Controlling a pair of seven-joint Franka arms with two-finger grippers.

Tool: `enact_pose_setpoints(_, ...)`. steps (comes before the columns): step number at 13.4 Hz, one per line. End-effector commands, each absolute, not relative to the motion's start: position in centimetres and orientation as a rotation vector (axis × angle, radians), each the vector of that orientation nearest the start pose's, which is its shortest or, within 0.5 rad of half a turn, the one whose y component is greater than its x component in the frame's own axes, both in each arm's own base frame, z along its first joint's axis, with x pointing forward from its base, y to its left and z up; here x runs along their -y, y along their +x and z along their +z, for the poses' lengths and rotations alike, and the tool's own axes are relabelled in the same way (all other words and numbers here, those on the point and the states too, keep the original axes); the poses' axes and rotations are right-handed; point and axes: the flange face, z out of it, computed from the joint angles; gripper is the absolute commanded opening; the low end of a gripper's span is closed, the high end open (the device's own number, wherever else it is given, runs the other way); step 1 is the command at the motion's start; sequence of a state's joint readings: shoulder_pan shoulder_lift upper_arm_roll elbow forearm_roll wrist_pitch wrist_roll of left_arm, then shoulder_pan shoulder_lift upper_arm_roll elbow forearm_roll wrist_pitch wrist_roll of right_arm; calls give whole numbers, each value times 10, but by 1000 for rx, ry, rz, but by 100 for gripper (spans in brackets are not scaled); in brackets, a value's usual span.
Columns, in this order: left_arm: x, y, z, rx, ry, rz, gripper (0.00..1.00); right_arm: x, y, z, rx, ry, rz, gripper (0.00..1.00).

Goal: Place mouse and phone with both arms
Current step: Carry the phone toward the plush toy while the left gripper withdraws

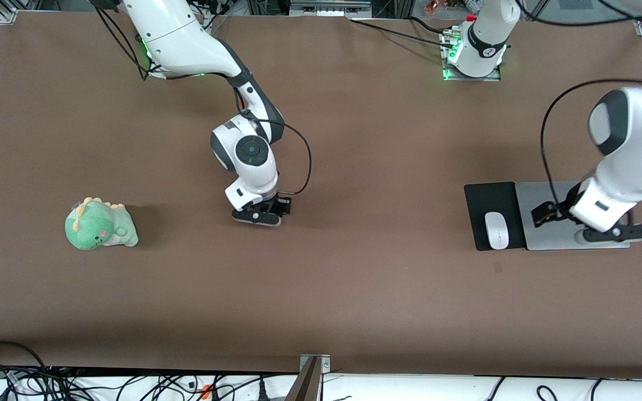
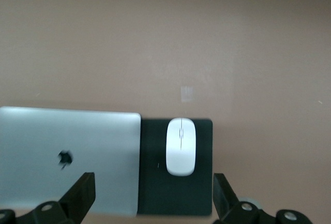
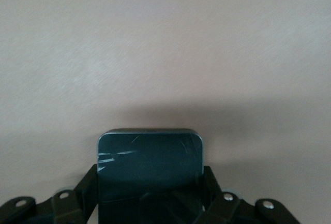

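Front view: the right pincer [image 1: 258, 215] is low at the table [image 1: 354, 289] near its middle, clamped on the phone, which barely shows here. A green plush toy [image 1: 100, 225] lies toward the right arm's end. Toward the left arm's end, the mouse [image 1: 496, 230] rests on a black pad [image 1: 491, 200], touching a grey laptop [image 1: 549, 236]. The left pincer [image 1: 591, 223] hangs over the laptop, fingers apart, holding nothing.

Left wrist view: spread fingers [image 2: 80, 195] frame the mouse [image 2: 180, 146] on the pad [image 2: 176, 198] beside the laptop [image 2: 67, 157].

Right wrist view: the fingers [image 3: 85, 193] grip the phone [image 3: 150, 164] by its two sides, just above the table.
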State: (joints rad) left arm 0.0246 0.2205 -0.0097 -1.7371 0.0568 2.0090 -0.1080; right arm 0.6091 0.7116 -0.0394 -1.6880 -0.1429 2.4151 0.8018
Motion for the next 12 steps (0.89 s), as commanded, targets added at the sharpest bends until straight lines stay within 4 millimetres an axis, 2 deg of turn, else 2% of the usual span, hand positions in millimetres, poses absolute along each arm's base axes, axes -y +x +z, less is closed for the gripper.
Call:
enact_pose_setpoints(1,-11,625,514,141,-3116,-18,100,-352,592,210,-92,-3238,-121,0)
enact_pose_setpoints(3,-7,622,548,142,-3138,-41,100,-332,602,216,-22,-3243,-114,0)
enact_pose_setpoints(6,-4,613,577,-1,-3191,-114,100,-287,614,225,41,-3242,-105,0)
enact_pose_setpoints(7,-12,606,583,20,-3244,-118,100,-271,616,228,53,-3239,-111,0)
enact_pose_setpoints(8,-29,600,581,48,-3300,-67,100,-251,617,231,65,-3232,-124,0)
enact_pose_setpoints(9,-35,597,580,14,-3312,-38,100,-230,616,230,69,-3215,-142,0)
enact_pose_setpoints(12,-40,591,578,-84,-3215,-20,100,-177,606,223,112,-3180,-190,0)
